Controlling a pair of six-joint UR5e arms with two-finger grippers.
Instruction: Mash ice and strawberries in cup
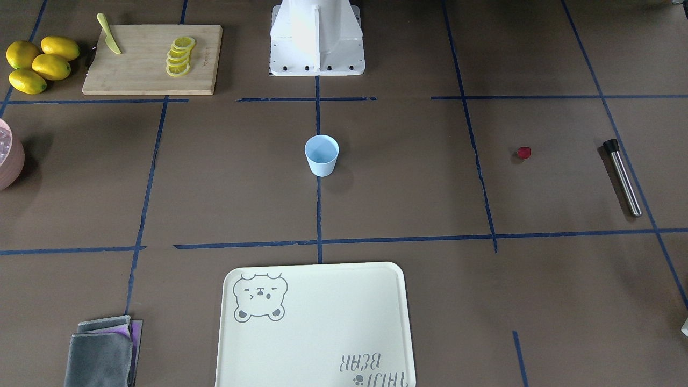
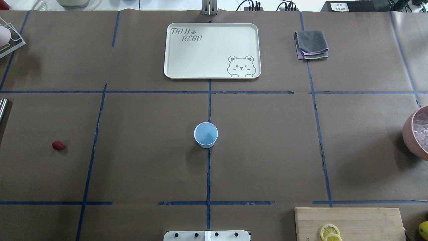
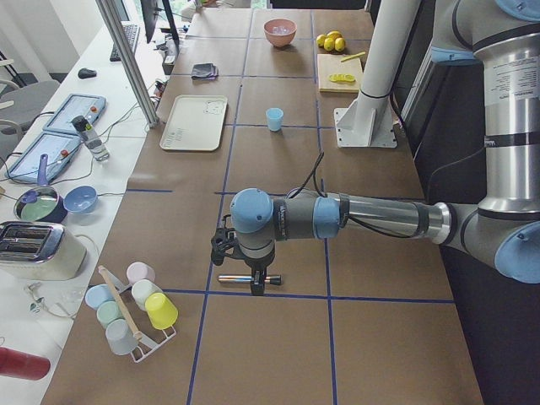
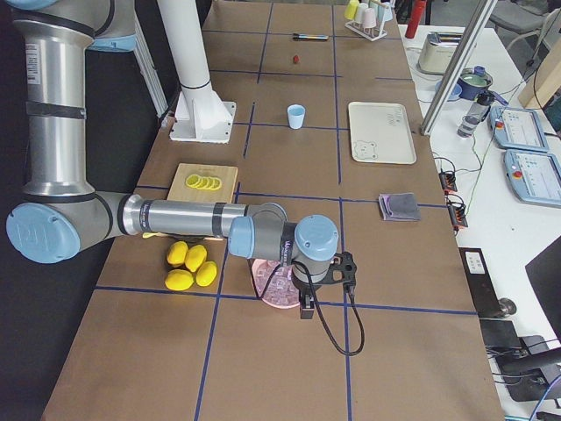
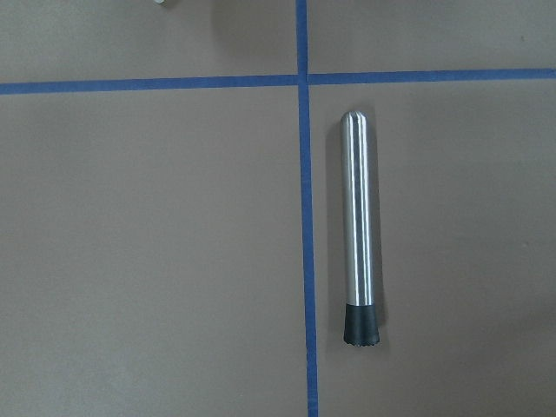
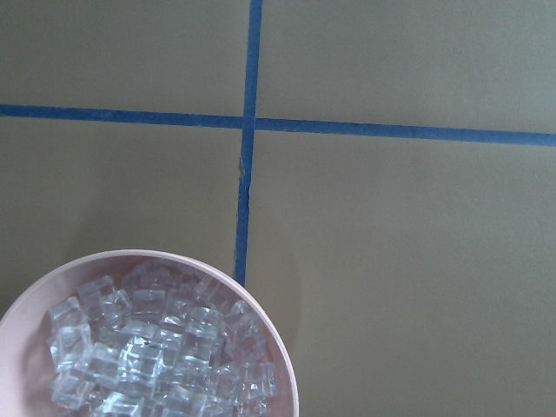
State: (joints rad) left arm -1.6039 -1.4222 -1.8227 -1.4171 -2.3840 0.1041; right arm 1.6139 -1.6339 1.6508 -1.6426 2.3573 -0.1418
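The pale blue cup (image 2: 206, 134) stands upright and empty at the table's middle, also in the front view (image 1: 322, 155). The red strawberry (image 2: 57, 145) lies alone on the table's left side. The ice (image 6: 148, 347) fills a pink bowl (image 2: 409, 134) at the right edge. My left gripper (image 3: 253, 274) hangs over a steel muddler (image 5: 360, 234) lying flat at the far left; I cannot tell if it is open. My right gripper (image 4: 307, 307) hangs over the pink bowl's edge; I cannot tell its state. No fingers show in either wrist view.
A cream tray (image 2: 212, 50) and a folded grey cloth (image 2: 311, 45) lie at the far side. A cutting board (image 1: 152, 59) with lemon slices, a yellow knife (image 1: 109, 41) and whole lemons (image 1: 40, 64) sit near the right arm's side. A cup rack (image 3: 131, 312) stands beyond the muddler.
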